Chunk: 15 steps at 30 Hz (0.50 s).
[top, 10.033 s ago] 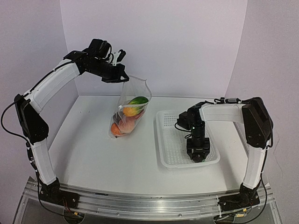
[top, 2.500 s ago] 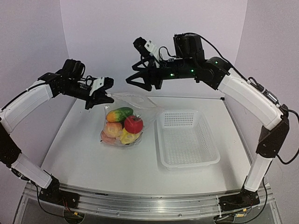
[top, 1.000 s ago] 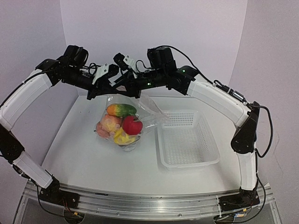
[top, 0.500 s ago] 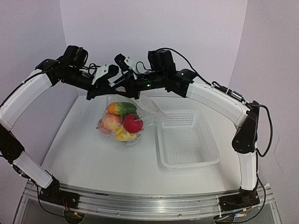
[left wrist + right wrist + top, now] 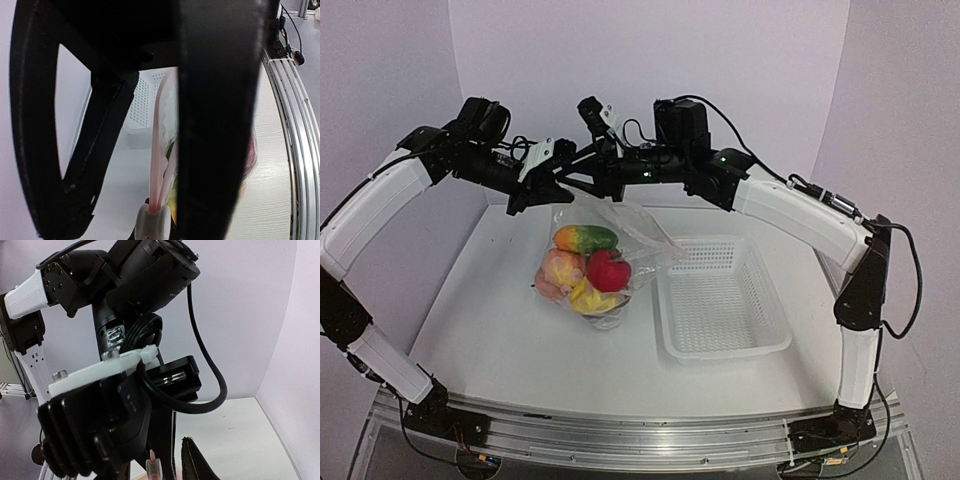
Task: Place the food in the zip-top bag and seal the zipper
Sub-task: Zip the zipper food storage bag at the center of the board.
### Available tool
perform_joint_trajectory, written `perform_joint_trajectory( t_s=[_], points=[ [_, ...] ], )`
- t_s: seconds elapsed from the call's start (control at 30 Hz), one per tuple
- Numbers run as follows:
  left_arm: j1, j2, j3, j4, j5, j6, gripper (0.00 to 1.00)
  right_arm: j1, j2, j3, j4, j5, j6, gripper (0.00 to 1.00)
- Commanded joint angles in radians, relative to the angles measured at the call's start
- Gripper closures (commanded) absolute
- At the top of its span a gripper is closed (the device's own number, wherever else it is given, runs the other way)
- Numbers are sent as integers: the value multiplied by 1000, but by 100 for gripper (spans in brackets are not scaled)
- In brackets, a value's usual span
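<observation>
The clear zip-top bag (image 5: 638,232) holds a green-and-orange mango (image 5: 583,238), a peach-pink peach (image 5: 558,270), a red pomegranate (image 5: 608,271) and a yellow pepper (image 5: 588,297). Its zipper strip (image 5: 160,150) looks pink. A white mesh basket (image 5: 720,300) sits at three o'clock.

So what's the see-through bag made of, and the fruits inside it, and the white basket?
The bag looks like thin, soft clear plastic: it crinkles and you can see through it. The fruits seem to be shiny plastic toys, going by their glossy highlights, though rubber is possible. The basket looks like stiff white plastic, with a mesh of little holes.
</observation>
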Motion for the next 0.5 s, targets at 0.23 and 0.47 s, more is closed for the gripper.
perform_joint_trajectory(
  t_s=[0.23,0.47],
  points=[
    [-4,-18,26,55,34,-16,100,-1,-59,-43,-68,59,-41,71],
    [-4,-19,20,50,33,-9,100,-1,-36,-6,-69,45,-32,74]
  ],
)
